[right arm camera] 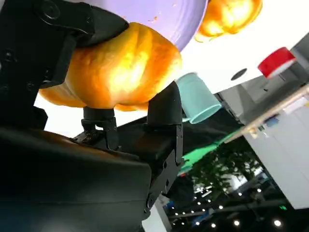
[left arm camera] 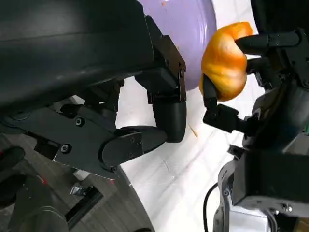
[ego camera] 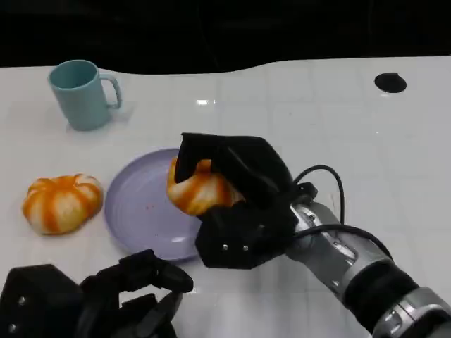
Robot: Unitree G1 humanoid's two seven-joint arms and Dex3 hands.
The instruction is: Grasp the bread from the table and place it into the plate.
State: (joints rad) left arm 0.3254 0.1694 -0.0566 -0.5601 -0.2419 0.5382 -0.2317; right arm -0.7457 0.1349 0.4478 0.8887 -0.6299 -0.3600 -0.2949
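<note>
right hand [ego camera: 236,204] grips bread [ego camera: 199,189] over plate [ego camera: 137,211] | left hand [ego camera: 91,299] empty (fingers closed)

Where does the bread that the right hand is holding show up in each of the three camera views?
Head view: the held bread sits mid-picture in the right hand, over the purple plate.
Left wrist view: upper right, beside the plate.
Right wrist view: upper left of centre, between black fingers.
Shared landmark: the purple plate.
</note>
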